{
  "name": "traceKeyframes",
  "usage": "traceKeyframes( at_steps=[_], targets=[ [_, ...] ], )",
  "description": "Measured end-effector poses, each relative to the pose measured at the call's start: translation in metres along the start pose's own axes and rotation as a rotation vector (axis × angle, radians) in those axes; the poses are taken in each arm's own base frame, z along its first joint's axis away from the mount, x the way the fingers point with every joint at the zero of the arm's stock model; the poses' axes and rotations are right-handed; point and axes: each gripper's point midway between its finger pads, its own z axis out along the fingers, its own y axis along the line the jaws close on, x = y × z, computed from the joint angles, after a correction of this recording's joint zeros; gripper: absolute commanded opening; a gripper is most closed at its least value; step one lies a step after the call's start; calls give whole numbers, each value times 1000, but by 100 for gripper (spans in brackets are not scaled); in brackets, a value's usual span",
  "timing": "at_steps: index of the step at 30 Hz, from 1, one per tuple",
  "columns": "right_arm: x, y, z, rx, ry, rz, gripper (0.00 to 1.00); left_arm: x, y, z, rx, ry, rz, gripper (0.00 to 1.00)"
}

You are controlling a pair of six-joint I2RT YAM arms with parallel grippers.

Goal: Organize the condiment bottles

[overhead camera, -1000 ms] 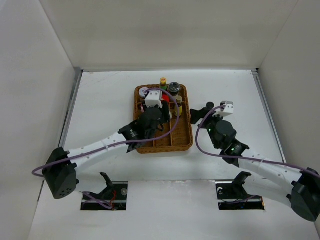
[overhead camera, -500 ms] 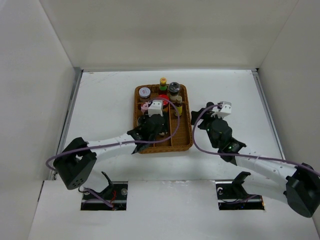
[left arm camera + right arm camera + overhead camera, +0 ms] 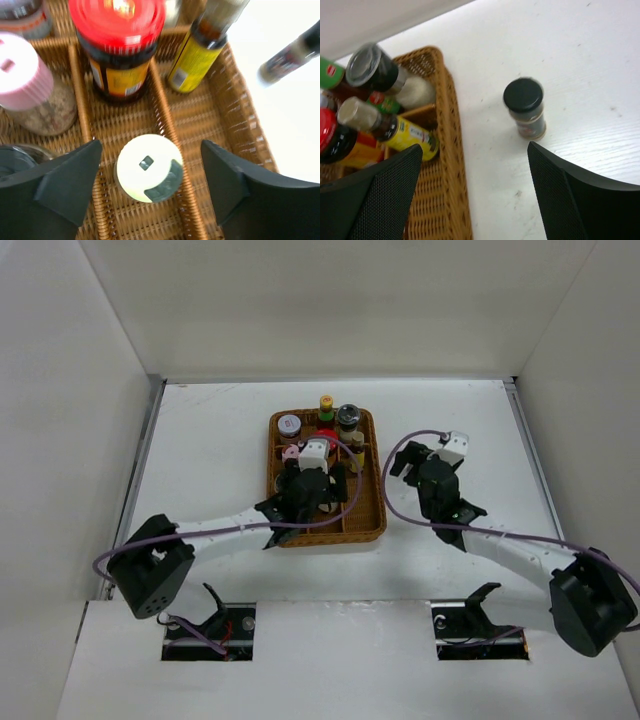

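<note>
1. The left gripper [image 3: 151, 160] hangs over the middle lane of the wicker tray [image 3: 247, 145]. Its jaws are wide apart and grip nothing. The white-capped bottle [image 3: 148, 169] stands upright between the fingers, apart from both. I judge this lane is its intended place.
2. The pink-capped jar [image 3: 22, 75] is in the lane to the left. The red-capped jar [image 3: 117, 35] is farther along the middle lane, and the yellow-labelled bottle [image 3: 190, 62] is in the right lane. They are packed close, probably so that all fit.
3. The black-capped bottle [image 3: 525, 107] stands upright on the table [image 3: 580, 45], near the tray's right rim but outside it. It seems to be the one not yet sorted.
4. The right gripper [image 3: 475, 160] points toward this bottle. Its jaws are wide open and empty, likely lined up for a grasp.
</note>
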Motion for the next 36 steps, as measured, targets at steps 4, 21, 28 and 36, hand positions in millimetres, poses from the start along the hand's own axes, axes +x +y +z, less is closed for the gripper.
traceKeyframes(
  at_steps=[4, 21, 28, 36],
  targets=[
    [-19, -17, 13, 75, -34, 17, 89, -40, -7, -20, 59, -115, -60, 87],
    [7, -43, 58, 221, 106, -72, 84, -121, 57, -105, 116, -515, -278, 86],
    [5, -56, 71, 266, 109, -78, 77, -116, 112, -100, -32, -543, -337, 84],
    [21, -56, 80, 263, 161, -111, 58, -84, 167, -87, -192, -501, -437, 83]
  ],
)
